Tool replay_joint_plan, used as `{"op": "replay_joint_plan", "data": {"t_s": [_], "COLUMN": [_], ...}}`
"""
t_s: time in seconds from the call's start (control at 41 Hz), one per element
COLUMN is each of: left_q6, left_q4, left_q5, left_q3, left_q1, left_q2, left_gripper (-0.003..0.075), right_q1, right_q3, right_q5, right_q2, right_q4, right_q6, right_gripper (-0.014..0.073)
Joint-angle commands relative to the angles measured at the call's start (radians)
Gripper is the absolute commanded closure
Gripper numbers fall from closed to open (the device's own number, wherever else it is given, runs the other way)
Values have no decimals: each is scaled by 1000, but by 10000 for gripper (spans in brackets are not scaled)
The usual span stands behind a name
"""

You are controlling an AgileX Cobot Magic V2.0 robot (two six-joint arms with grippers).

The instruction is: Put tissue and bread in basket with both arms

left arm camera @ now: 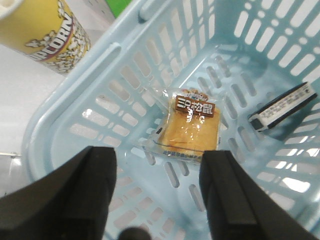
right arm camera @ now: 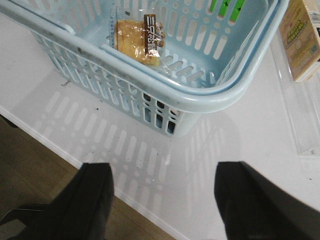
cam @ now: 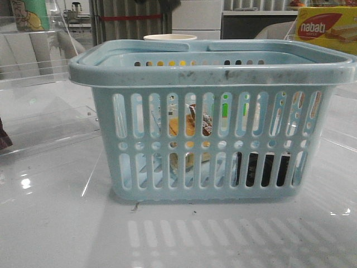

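Both items already lie inside the basket (cam: 212, 70), so the step in hand looks like the retreat: each arm should lift straight up and back away without catching the thick rim or the folded handles, and the jaws need not close again. The left gripper (left arm camera: 157, 172) hangs over the basket with its jaws spread wide and nothing between them; the bread (left arm camera: 187, 127) sits on the basket floor under that gap, label up, and the tissue (left arm camera: 282, 106) rests apart from it at about two o'clock from the bread in that view, close to the slotted wall. The right gripper (right arm camera: 165, 197) is also parted and empty, hovering over bare table (right arm camera: 235, 150) outside the basket's corner, well clear of the rim. From the front, the bread shows through the slots near the middle of the basket and the dark tissue pack low down at about four o'clock from it, both flat on the floor and not touching. Nothing else appears inside. Outside stand a popcorn cup (left arm camera: 42, 32) just beside the rim, and a yellow nabati box (cam: 326, 28) behind the basket.
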Motion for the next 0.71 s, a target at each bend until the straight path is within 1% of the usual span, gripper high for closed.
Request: {"op": "replay_joint_plan", "data": {"t_s": [0.0,0.122,0.22,0.342,0.537,0.61,0.684], "left_q6": [-51,-57,-82,-106,-109,-116,-152], "left_q4": [0,0,-2,-2,-15,-15,-15], "left_q5": [-7,-44,-104,-163,-311,-341,-365], "left_q3": [-30,36,138,300,591,696,789], "left_q1": [-7,-7,-7,-7,-7,-7,-7], "left_q2": [-115,-206,-298,-430,-659,-748,-832], "left_gripper": [286,286,286,286,286,286,286], "right_q1": [-1,-1,-1,-1,-1,-1,-1], "right_q3": [-27,-27,-27,-27,-27,-27,-27], "right_q5": [-65,-65,-65,-65,-65,-65,-65], "right_q2": [1,1,1,1,1,1,1], "right_q4": [-6,-6,-6,-6,-6,-6,-6], "right_q6": [-4,-4,-4,-4,-4,-4,-4], "right_gripper": [53,53,53,53,53,53,53]}}
